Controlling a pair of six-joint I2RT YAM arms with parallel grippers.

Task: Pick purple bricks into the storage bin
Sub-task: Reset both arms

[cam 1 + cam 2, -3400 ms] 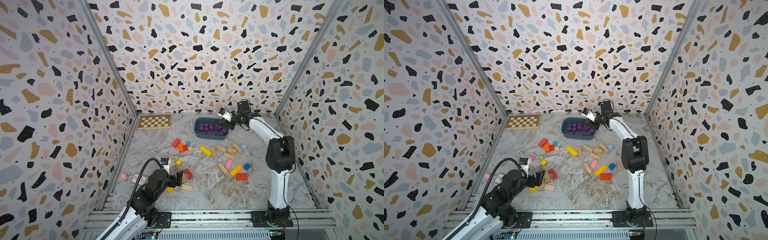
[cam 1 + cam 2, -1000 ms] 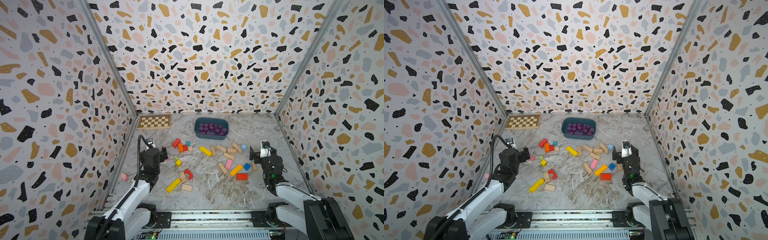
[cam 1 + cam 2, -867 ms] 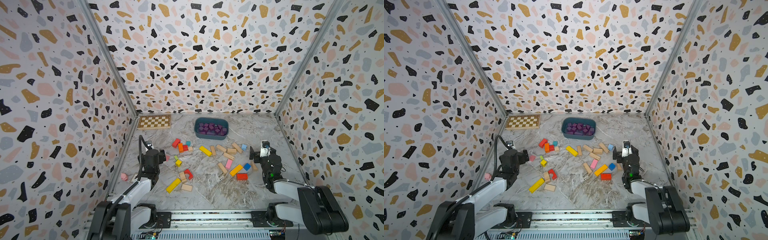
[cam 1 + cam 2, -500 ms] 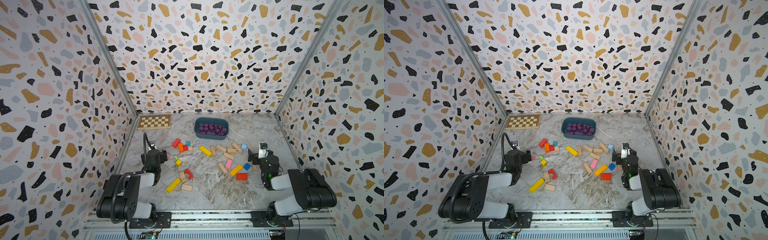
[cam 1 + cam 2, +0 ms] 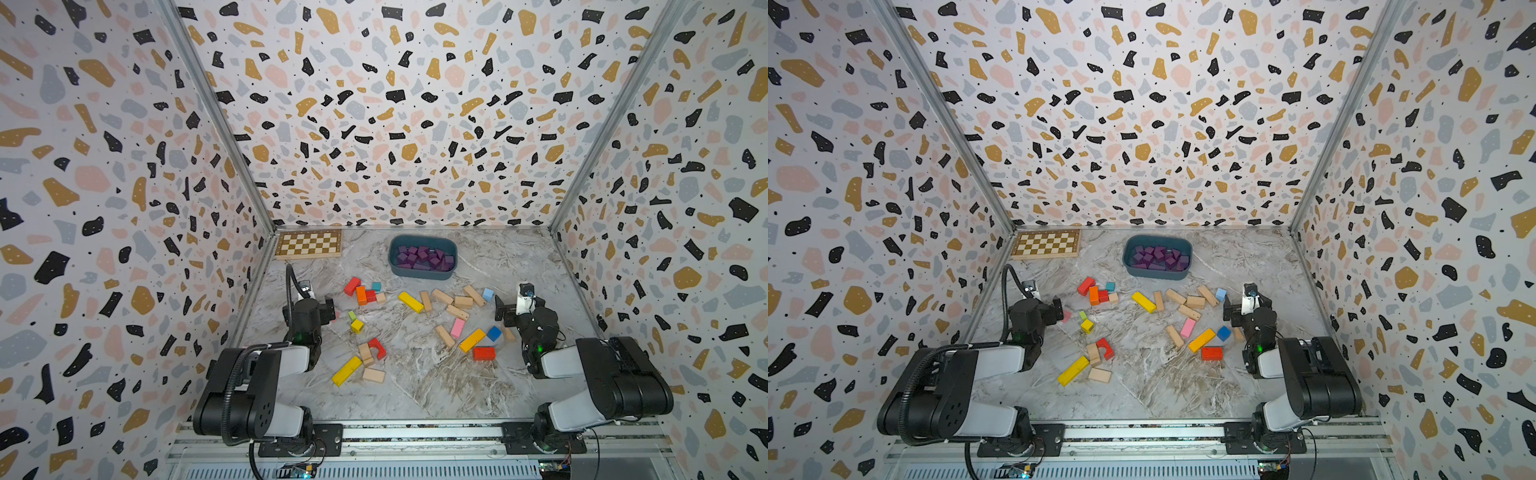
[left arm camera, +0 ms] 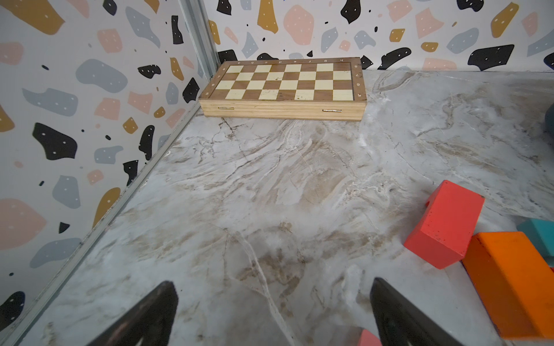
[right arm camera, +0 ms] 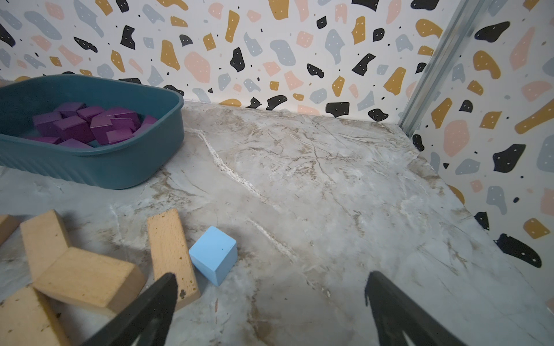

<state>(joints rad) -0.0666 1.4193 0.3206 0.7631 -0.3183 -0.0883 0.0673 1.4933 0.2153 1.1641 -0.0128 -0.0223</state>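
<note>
In a top view, the left arm is folded low at 7 o'clock and the right arm at 5 o'clock. The left gripper and right gripper are spread wide, empty, and aimed toward 12 o'clock.

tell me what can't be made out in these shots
- purple bricks: exact count. The lower ones lie under others and behind the bin wall in the right wrist view, and all are too small in both top views.
- pink block: shape. It is cut off by the left wrist picture's edge, beside a finger of the open left gripper.
- tan block: full length. It is partly hidden by the right arm in both top views.
</note>
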